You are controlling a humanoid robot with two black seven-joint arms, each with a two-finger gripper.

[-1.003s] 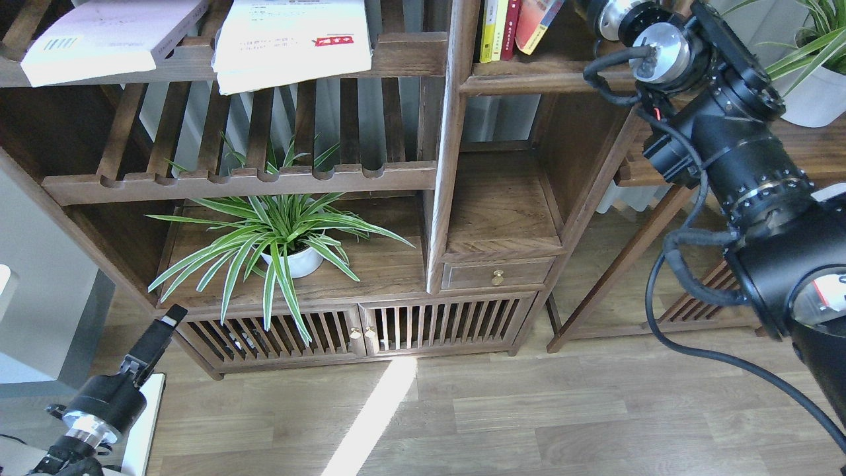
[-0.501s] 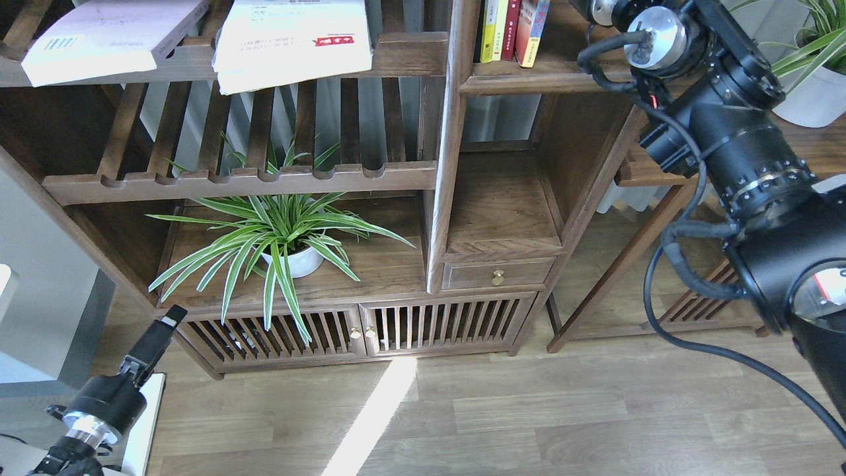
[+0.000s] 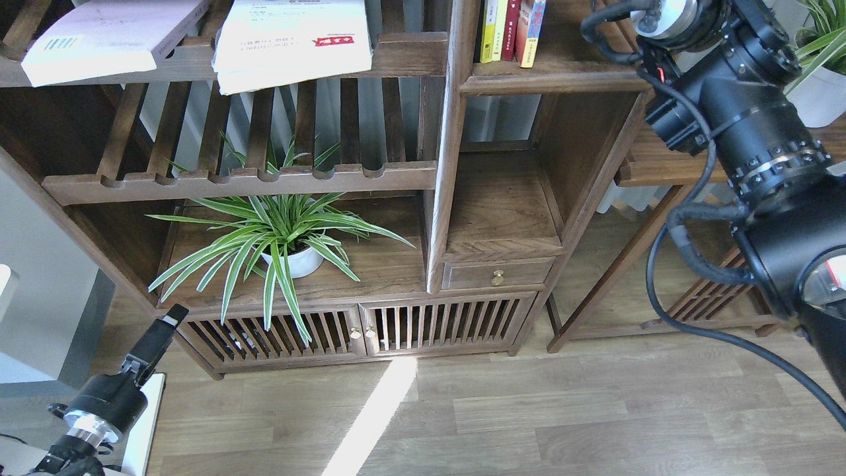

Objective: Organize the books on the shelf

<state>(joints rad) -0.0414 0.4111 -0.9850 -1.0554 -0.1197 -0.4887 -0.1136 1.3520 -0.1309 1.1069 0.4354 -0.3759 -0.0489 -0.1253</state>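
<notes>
Watching my right arm crowd the shelf (image 3: 552,76) where books (image 3: 512,30) stand upright; its claw is out of frame, state unknown; a nudge could topple them; left claw (image 3: 160,328) empty, open or shut unreadable.

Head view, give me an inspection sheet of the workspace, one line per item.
Surface: narrow plank shelf holds upright books.
Job's things: lavender book and white book with red mark lie flat on the slatted rack.
Clutter: potted spider plant on the wide board.
Tools: left tool low beside the cabinet, holding nothing; right tool out of frame.
Cables: black cable loops along the right arm.
Surroundings: wooden floor, second plant.
</notes>
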